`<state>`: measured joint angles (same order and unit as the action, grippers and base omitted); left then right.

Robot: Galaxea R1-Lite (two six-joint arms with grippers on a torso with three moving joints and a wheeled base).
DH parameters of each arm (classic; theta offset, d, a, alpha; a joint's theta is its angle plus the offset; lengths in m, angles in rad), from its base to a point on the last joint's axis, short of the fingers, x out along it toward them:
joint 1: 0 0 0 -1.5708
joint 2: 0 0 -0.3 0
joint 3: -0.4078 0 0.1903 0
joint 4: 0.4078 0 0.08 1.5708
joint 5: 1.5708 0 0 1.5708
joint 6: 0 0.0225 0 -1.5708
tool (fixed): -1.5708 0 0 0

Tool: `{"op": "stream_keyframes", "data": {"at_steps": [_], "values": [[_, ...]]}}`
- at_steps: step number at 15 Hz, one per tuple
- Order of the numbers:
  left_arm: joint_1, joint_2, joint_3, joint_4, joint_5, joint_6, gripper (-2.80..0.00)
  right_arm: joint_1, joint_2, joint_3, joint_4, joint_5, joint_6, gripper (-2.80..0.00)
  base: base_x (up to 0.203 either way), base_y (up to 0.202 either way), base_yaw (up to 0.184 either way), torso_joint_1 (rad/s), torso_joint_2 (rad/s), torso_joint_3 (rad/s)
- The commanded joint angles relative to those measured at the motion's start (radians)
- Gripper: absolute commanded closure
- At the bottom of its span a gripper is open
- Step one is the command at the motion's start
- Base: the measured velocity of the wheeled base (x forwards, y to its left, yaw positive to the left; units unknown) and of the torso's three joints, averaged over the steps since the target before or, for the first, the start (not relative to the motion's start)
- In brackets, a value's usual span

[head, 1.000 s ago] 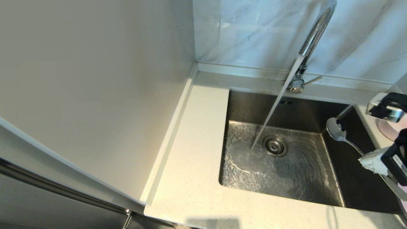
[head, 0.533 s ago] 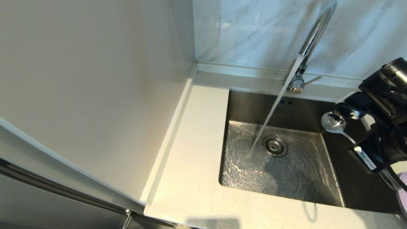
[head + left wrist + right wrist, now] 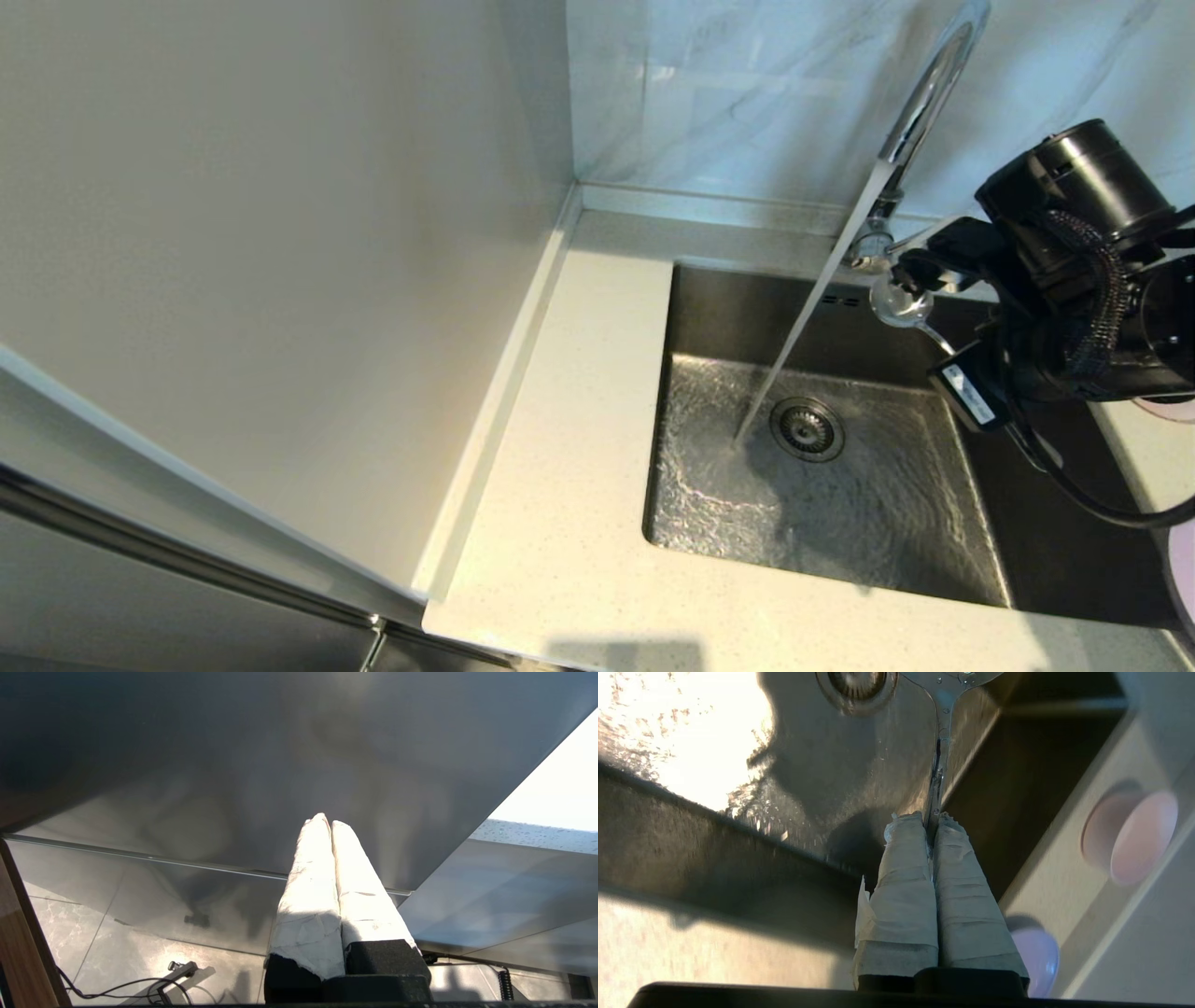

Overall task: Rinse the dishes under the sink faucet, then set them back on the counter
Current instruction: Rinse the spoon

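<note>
A brushed steel sink (image 3: 934, 523) is seen, wet and rippled near its drain (image 3: 808, 428). Beside it, speckled matt stone forms the counter (image 3: 560, 523). The faucet (image 3: 920, 103) and spoon (image 3: 901, 303) are polished metal.

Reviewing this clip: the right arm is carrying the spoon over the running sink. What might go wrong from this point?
1. The right gripper pinches the thin wet handle of the spoon; it may slip or twist and drop into the sink.
2. The spoon bowl sits close to the faucet base and its lever; it may knock them.
3. Once the bowl meets the water stream, spray may reach the counter.
</note>
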<state>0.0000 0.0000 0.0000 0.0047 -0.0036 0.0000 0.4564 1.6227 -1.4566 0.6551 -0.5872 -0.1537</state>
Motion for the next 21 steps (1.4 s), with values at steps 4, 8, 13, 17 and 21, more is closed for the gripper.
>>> {"op": "stream_keyframes", "data": {"at_steps": [4, 8, 13, 17, 21], "values": [[0.0, 0.0, 0.0, 0.0, 0.001, 0.0, 0.0, 0.004, 0.054, -0.006, -0.075, -0.02, -0.009, 0.0, 0.0, 0.0, 0.0, 0.0, 0.0, 0.0], [0.0, 0.0, 0.0, 0.0, 0.001, 0.0, 0.0, 0.004, 0.072, -0.024, -0.091, -0.02, -0.007, 0.0, 0.0, 0.0, 0.0, 0.0, 0.0, 0.0], [0.0, 0.0, 0.0, 0.0, 0.001, 0.0, 0.0, 0.008, 0.105, -0.045, -0.168, -0.022, -0.006, 0.0, 0.0, 0.0, 0.0, 0.0, 0.0, 0.0], [0.0, 0.0, 0.0, 0.0, 0.0, 0.0, 0.0, 0.008, 0.111, -0.054, -0.17, -0.022, -0.006, 0.0, 0.0, 0.0, 0.0, 0.0, 0.0, 0.0], [0.0, 0.0, 0.0, 0.0, -0.001, 0.0, 0.0, 0.007, 0.106, -0.052, -0.172, -0.02, 0.002, 0.0, 0.0, 0.0, 0.0, 0.0, 0.0, 0.0]]}}
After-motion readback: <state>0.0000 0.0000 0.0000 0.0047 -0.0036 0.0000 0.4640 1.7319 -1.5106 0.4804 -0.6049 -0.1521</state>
